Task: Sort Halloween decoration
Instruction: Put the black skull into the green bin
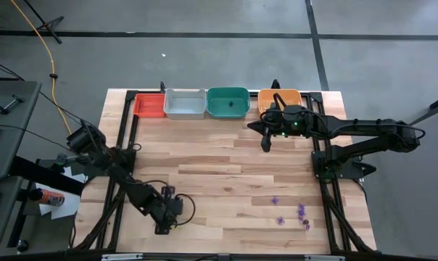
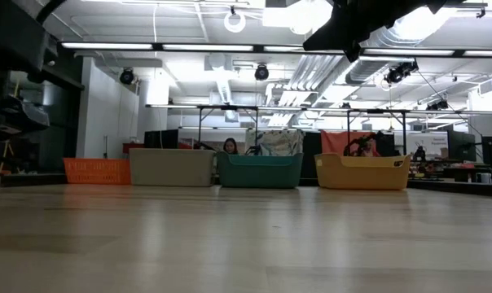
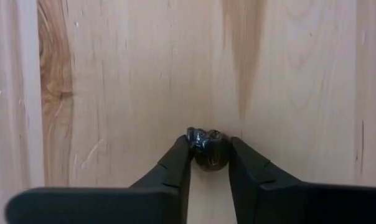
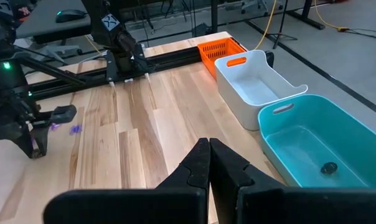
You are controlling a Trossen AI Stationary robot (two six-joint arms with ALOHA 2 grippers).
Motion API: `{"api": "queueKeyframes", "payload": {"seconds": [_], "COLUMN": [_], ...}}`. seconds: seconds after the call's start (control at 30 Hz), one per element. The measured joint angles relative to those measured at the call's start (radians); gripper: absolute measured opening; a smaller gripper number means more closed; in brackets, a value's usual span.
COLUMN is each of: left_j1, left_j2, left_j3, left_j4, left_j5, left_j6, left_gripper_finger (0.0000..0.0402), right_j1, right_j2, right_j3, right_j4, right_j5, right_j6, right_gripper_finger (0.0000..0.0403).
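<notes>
My left gripper (image 1: 162,228) stands near the table's front left, pointing down, and is shut on a small dark trinket (image 3: 207,148). My right gripper (image 1: 265,146) hangs shut and empty in front of the orange tray (image 1: 280,98); its shut fingers (image 4: 209,154) show in the right wrist view. Several purple trinkets (image 1: 280,220) lie on the wood at the front right. Another dark trinket (image 4: 329,167) lies on the floor of the green tray (image 1: 228,102). My left gripper pinches the dark trinket (image 3: 208,140) by its two sides between its two fingertips (image 3: 180,155). The fingers come from above, pointing down. The trinket sits just at the wood; whether it rests on it, I cannot tell.
A red tray (image 1: 149,106), a grey tray (image 1: 184,104), the green tray and the orange tray stand in a row along the table's far edge. Bare wood lies between the two arms. A person (image 2: 230,146) shows in the room beyond the trays.
</notes>
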Motion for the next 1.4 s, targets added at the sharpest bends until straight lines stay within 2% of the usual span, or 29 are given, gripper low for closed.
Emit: {"api": "queueKeyframes", "payload": {"seconds": [0.2, 0.43, 0.63, 0.73, 0.87, 0.97, 1.2, 1.3, 1.4], "left_j1": [0.040, 0.122, 0.269, 0.368, 0.528, 0.657, 0.895, 0.959, 0.990], "left_j2": [-0.046, -0.154, -0.277, -0.342, -0.396, -0.402, -0.403, -0.403, -0.403], "left_j3": [0.000, -0.001, 0.000, 0.001, 0.001, 0.003, 0.003, 0.004, 0.004], "left_j4": [-0.013, -0.103, -0.115, -0.090, 0.050, 0.268, 0.784, 0.914, 0.952], "left_j5": [0.046, 0.035, -0.002, -0.055, -0.095, -0.084, 0.086, 0.141, 0.166], "left_j6": [0.034, 0.120, 0.273, 0.358, 0.504, 0.590, 0.662, 0.645, 0.638], "left_gripper_finger": [0.0040, 0.0040, 0.0040, 0.0040, 0.0040, 0.0040, 0.0040, 0.0040, 0.0040], "right_j1": [0.000, 0.000, 0.000, 0.000, 0.000, 0.000, 0.000, 0.000, 0.000], "right_j2": [0.000, 0.000, 0.000, 0.000, 0.000, 0.000, 0.000, 0.000, 0.000], "right_j3": [0.000, 0.000, 0.000, 0.000, 0.000, 0.000, 0.000, 0.000, 0.000], "right_j4": [-0.005, -0.012, -0.023, -0.027, -0.036, -0.038, 0.060, 0.185, 0.302], "right_j5": [0.000, 0.000, 0.000, 0.001, 0.001, 0.001, -0.010, -0.066, -0.118], "right_j6": [0.000, 0.000, -0.001, -0.018, -0.045, -0.045, -0.046, -0.070, -0.087], "right_gripper_finger": [0.0000, 0.0000, 0.0000, 0.0000, 0.0000, 0.0000, 0.0000, 0.0000, 0.0000]}}
